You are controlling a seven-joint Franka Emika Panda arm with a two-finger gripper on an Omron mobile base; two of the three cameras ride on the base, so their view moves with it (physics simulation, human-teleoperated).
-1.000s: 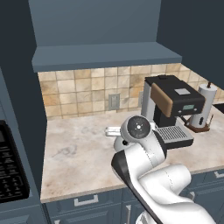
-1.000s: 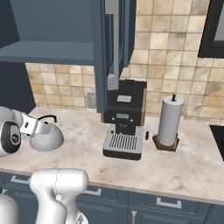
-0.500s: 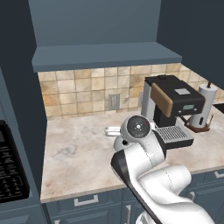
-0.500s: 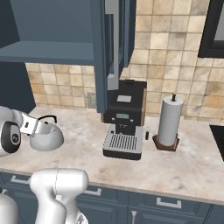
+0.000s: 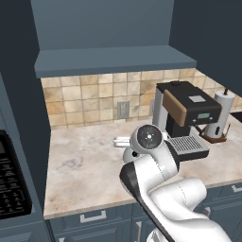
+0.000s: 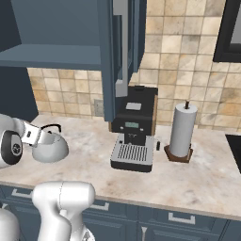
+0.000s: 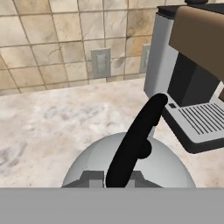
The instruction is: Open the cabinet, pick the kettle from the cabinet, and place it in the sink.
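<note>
The whitish-grey kettle [image 6: 51, 146] is low at the marble counter [image 6: 197, 179], left of the coffee machine; I cannot tell whether it touches the counter. My gripper [image 6: 40, 133] is shut on its black arched handle [image 7: 133, 140], which runs over the domed lid [image 7: 162, 168] in the hand view. In the left base view my own arm hides most of the kettle [image 5: 128, 154]. The cabinet [image 5: 113, 59] above the counter stands open, its shelf bare, and its door [image 6: 120, 56] is edge-on in the right base view. The sink is out of view.
A black coffee machine [image 6: 135, 127] and a white paper towel roll [image 6: 181, 131] stand right of the kettle. A black stovetop [image 5: 12, 186] lies at the counter's right end. Tiled wall with outlets [image 7: 100, 62] runs behind. Blue drawers [image 5: 94, 222] sit below.
</note>
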